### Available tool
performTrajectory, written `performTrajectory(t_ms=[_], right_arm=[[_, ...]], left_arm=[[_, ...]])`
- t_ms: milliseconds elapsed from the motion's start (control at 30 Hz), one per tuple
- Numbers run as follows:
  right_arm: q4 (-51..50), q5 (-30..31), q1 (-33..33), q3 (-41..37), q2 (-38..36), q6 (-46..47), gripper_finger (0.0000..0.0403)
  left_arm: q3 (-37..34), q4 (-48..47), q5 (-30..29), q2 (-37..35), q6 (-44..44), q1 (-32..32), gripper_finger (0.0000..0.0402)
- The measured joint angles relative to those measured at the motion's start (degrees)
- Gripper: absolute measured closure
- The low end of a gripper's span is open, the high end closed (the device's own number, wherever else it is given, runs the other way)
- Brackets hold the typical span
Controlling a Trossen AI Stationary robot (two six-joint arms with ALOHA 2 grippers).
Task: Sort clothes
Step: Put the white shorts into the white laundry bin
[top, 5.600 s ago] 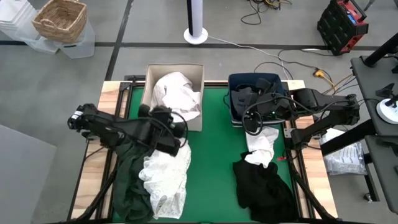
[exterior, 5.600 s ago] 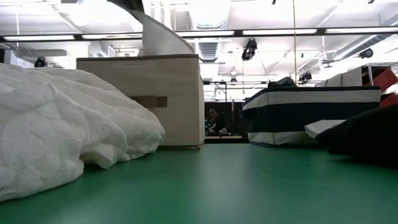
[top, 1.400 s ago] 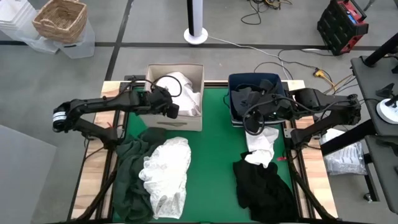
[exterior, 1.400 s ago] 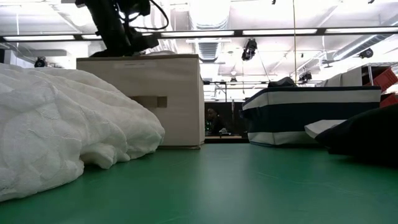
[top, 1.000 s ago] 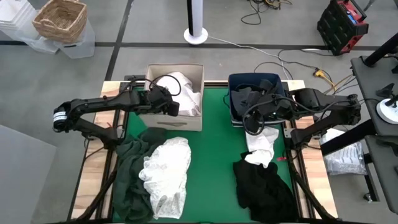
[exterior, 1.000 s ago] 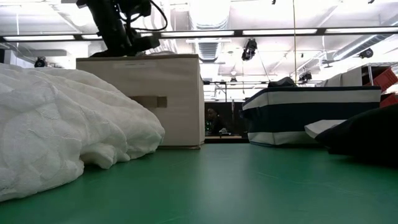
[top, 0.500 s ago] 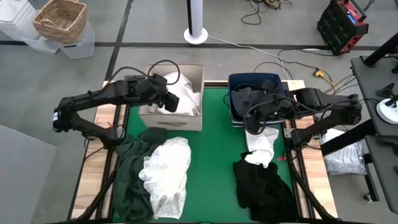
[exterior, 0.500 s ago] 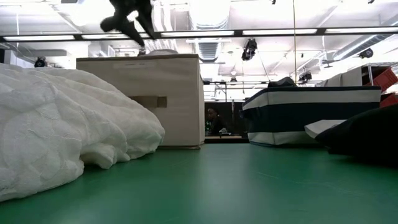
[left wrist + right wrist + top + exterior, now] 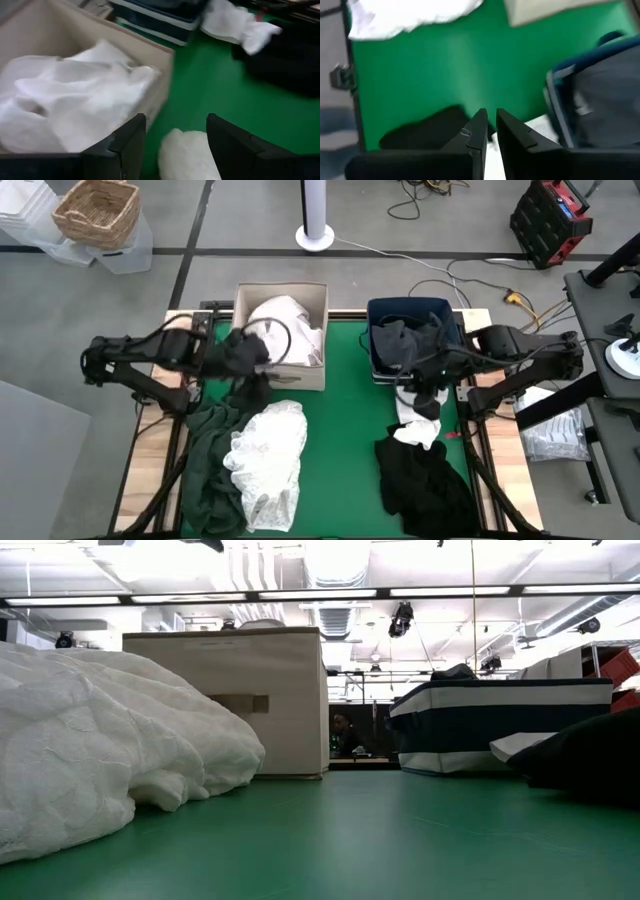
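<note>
Beside the box (image 9: 283,332), the left hand (image 9: 176,145) is held apart, empty; the right hand (image 9: 491,131), pinched together, could snag the white garment (image 9: 421,420) below.

The table's cover (image 9: 345,410) is a smooth, matt green; the white garment (image 9: 90,750) on its left is soft, crinkled cloth; the beige box (image 9: 255,700) has flat, matt fabric walls; the black garment (image 9: 420,475) looks dull and soft; wooden table edges (image 9: 180,320) show pale grain.
</note>
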Motion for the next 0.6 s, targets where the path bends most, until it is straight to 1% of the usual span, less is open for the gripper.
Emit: performTrajectory(t_ms=[200, 333, 467, 600], right_arm=[[0.2, -2.1, 4.1, -5.3, -0.7, 2.9, 0.0371], [0.4, -2.1, 7.0, -9.3, -1.1, 4.3, 0.0365], [0.7, -2.1, 8.8, -13.5, -1.6, 8.4, 0.0340], [0.7, -1.9, 8.9, -18.5, -2.5, 16.2, 0.0304]], left_arm=[[-0.5, -1.5, -6.5, -0.2, -6.2, -9.1, 0.0216], [-1.1, -4.5, -9.5, -0.2, -11.8, -13.0, 0.0217], [-2.2, -7.1, -11.7, -0.3, -16.3, -15.3, 0.0217], [-3.1, -7.9, -13.9, -0.3, -18.4, -16.5, 0.0217]])
